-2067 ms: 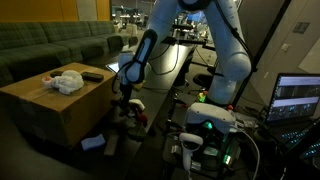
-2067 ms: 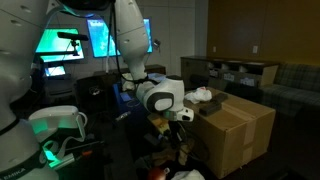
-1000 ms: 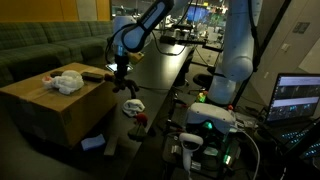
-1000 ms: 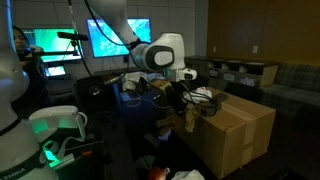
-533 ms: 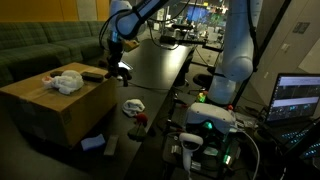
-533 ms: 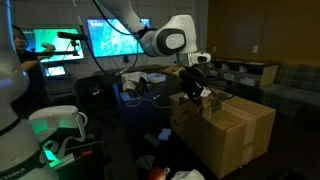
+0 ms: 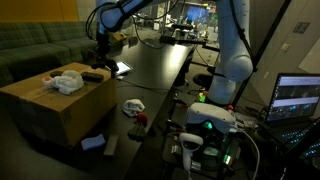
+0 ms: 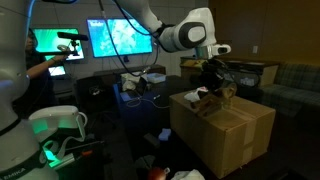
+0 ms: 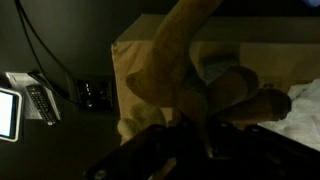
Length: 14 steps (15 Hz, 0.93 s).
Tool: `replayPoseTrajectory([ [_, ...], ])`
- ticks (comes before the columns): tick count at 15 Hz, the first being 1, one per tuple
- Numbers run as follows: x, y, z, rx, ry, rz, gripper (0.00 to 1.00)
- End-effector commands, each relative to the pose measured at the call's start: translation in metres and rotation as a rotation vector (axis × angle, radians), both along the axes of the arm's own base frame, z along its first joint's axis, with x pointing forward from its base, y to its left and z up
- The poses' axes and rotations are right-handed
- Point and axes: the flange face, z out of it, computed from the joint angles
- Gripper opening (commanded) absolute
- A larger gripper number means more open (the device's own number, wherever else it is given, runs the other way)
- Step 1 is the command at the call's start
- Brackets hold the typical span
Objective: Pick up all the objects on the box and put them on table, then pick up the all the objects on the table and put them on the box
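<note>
**Pincer over the far right corner of the box**

We are seeing the pincer [image 7: 100, 58] hanging over the far right corner of the cardboard box [image 7: 45, 115]. In both exterior views it is sitting above the box top without touching it. Its fingers are looking drawn close together, but the wrist view is dark and blurred. A tan shape [image 9: 180, 60] is standing right against them there, and it is being clamped between them.

On the box top, the dark bar [image 7: 93, 76] is lying just below the pincer and slightly to its left, its long axis running left to right along the far edge. The white fluffy toy [image 7: 66, 82] is sitting further left and nearer.

To the right, on the black table [image 7: 165, 75], the grey cloth [image 7: 133, 105] and the red toy [image 7: 140, 120] are lying by the near edge, well apart from the pincer. The tablet [image 7: 122, 69] is glowing just right of the pincer. The blue piece [image 7: 92, 142] is lying low beside the box, on the black table.

We are judging the bar to be the closest target once the tan shape is let go. Taking it means a short drop, with the fingers closing across its narrow side.
</note>
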Motion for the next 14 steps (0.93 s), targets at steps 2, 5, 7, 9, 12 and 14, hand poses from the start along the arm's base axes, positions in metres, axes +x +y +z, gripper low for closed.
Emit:
replayPoseTrajectory([
  [2,0.062,-0.004,-0.004,-0.043,-0.025,0.01,0.04],
  [5,0.09,-0.007,-0.016,-0.081,-0.04,0.024,0.04],
  [7,0.105,-0.01,-0.023,-0.107,-0.053,0.019,0.04],
  [9,0.119,-0.014,-0.027,-0.123,-0.065,0.02,0.04],
  [12,0.135,-0.015,-0.038,-0.135,-0.073,0.017,0.04],
  [14,0.143,-0.014,-0.043,-0.136,-0.074,0.022,0.04],
])
